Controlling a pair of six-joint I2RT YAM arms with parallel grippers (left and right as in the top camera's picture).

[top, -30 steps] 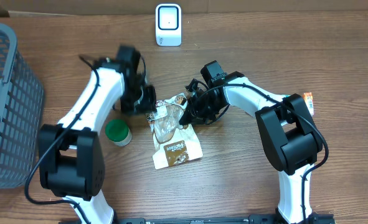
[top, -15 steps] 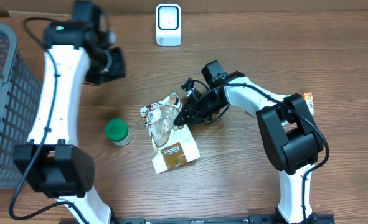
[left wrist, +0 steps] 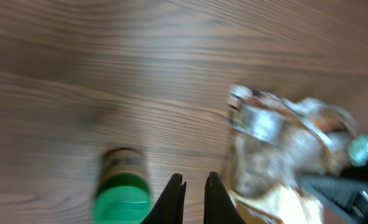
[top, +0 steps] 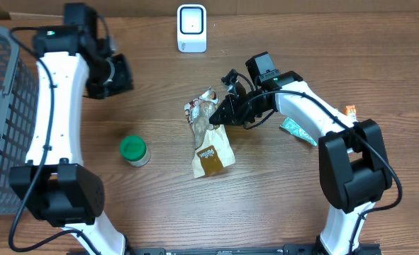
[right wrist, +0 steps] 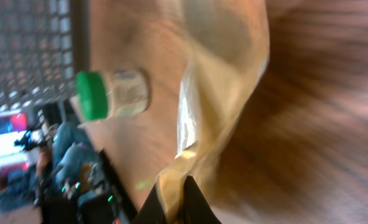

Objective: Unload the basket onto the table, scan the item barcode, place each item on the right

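Note:
The item is a crinkled clear and brown snack bag point(top: 210, 145) in the middle of the table. My right gripper point(top: 223, 113) is shut on its upper edge; in the right wrist view the bag point(right wrist: 224, 81) hangs out from the pinching jaws of my right gripper point(right wrist: 181, 208). A white barcode scanner point(top: 192, 28) stands at the back centre. My left gripper point(top: 115, 75) is raised at the back left, well apart from the bag. In its blurred wrist view my left gripper point(left wrist: 194, 198) has its fingers close together with nothing between them. I cannot make out a barcode.
A small jar with a green lid point(top: 134, 150) stands left of the bag. A grey mesh basket point(top: 3, 113) fills the left edge. A teal packet point(top: 295, 132) and a small orange item point(top: 350, 110) lie under and beside the right arm.
My left arm has let go of the bag and swung up to the back left. The right gripper has pulled the bag a little to the right.

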